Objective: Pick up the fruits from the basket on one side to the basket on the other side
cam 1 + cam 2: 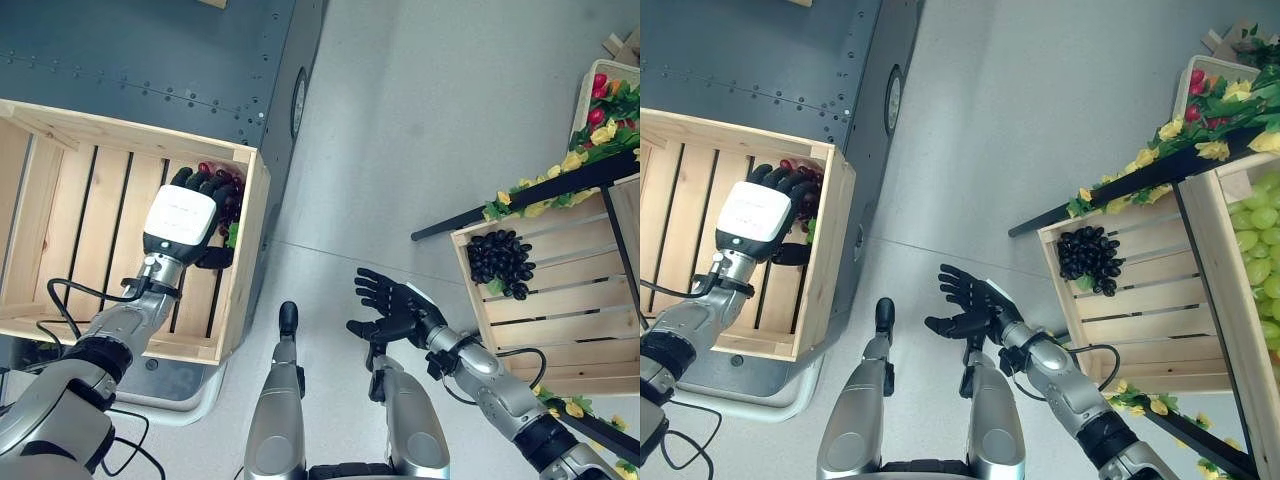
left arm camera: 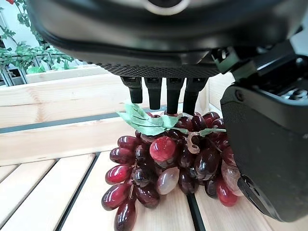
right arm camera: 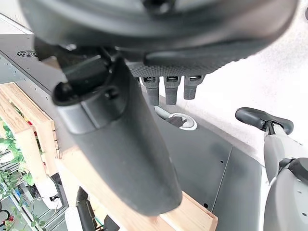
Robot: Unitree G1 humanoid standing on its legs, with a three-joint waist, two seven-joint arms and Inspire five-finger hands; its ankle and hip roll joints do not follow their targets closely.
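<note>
Left crate (image 1: 60,300): a slatted wooden box on the robot's left, standing on a dark metal platform (image 1: 150,60). A bunch of red grapes (image 2: 168,168) lies on the slats in the crate's far corner, against the wall nearest the robot's middle. In the left wrist view the bunch lies on its side, green leaves (image 2: 144,122) at the end under the fingers and its tapering tip toward the camera, so its long axis runs along the slats.

Left hand (image 1: 180,225): reaches into that corner above the grapes. Its fingers (image 2: 154,94) reach forward just over the leafy end, thumb standing apart at the side; nothing is clasped.

Right hand (image 1: 970,305): held over the grey floor (image 1: 420,120) between the two crates, palm inward, fingers spread and relaxed, holding nothing.

Right crate (image 1: 580,330): a slatted wooden box on the robot's right, trimmed with artificial leaves and yellow flowers (image 1: 560,175). A bunch of black grapes (image 1: 500,262) lies on its slats near the far corner. Green grapes (image 1: 1255,230) lie in a neighbouring crate further right.
</note>
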